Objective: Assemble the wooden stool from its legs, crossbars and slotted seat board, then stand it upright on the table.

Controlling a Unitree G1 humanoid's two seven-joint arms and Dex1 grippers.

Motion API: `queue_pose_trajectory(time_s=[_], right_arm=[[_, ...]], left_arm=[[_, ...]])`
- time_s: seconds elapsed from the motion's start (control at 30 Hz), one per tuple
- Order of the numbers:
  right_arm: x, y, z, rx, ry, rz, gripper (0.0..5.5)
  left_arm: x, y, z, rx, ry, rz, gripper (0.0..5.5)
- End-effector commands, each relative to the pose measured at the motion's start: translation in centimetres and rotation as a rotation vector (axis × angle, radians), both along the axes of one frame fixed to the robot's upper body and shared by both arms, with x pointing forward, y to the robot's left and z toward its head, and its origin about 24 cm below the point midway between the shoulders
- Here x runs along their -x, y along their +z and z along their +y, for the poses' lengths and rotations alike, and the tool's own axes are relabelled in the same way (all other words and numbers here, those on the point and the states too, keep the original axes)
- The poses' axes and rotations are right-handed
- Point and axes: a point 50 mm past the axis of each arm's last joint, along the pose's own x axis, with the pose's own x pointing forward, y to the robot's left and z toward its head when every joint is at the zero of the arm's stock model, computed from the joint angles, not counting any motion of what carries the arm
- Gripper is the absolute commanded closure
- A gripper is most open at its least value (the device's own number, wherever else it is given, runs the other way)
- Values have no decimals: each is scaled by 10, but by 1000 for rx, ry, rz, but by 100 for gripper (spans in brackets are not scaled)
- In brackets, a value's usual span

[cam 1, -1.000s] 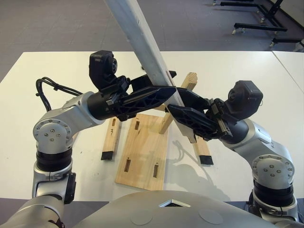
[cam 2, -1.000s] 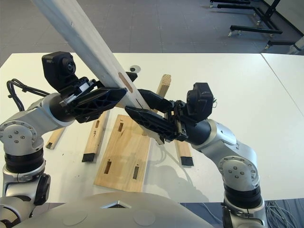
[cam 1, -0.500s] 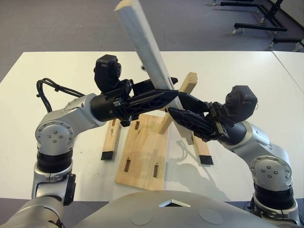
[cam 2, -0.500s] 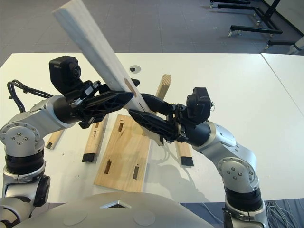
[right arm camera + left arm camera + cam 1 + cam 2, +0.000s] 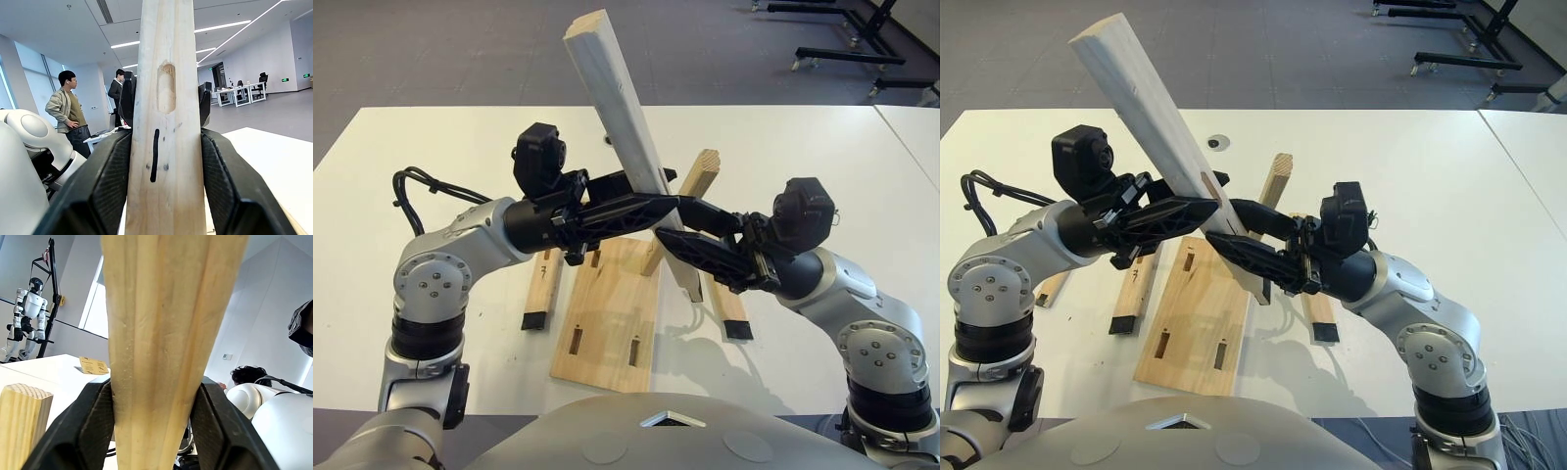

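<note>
Dropped lower and drawn back from the head camera over the last second, bringing its sawn top end inside the view: long pale square-section wooden leg [image 5: 622,127], slanted up toward 11 o'clock. Clamped at mid-length from both sides: left gripper [image 5: 661,191] clenched on it from 9 o'clock, right gripper [image 5: 677,223] clenched on it from 3 o'clock, fingers [image 5: 117,181] pressed flat against opposite faces, oval mortise [image 5: 166,88] turned to the right wrist camera. Lower end hung near the 3 o'clock edge of the pale rectangular slotted seat board [image 5: 607,323]; contact could not be told.

Board laid flat on white table [image 5: 822,157], three slots left unfilled. At its 9 o'clock: short wooden leg with black foot cap [image 5: 540,289], lying loose. At its 3 o'clock: second capped leg [image 5: 729,308], likewise loose. At its 12 to 1 o'clock edge: further wooden piece [image 5: 700,174], standing at a slant, seated in the fourth slot.

Judged early in assembly: one leg already joined to the board, no crossbar fitted, held leg not yet entered in any slot, stool not yet stood upright.
</note>
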Motion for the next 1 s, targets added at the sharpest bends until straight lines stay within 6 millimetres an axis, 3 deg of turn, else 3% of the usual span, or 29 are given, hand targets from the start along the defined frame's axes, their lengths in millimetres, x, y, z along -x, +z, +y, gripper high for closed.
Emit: queue_pose_trajectory(time_s=[0.03, 0.37, 0.7, 1.0], right_arm=[[1, 12, -3, -37, -17, -66, 349], [3, 6, -7, -43, -16, -54, 349], [4, -15, -12, -19, -8, 6, 349], [3, 5, 11, -38, 12, -11, 349]], left_arm=[[1, -12, 1, -82, 34, 7, 341], [1, -8, -4, -70, 54, -12, 194], [2, -1, 0, 4, 41, -25, 190], [3, -5, -4, -27, 31, -21, 190]])
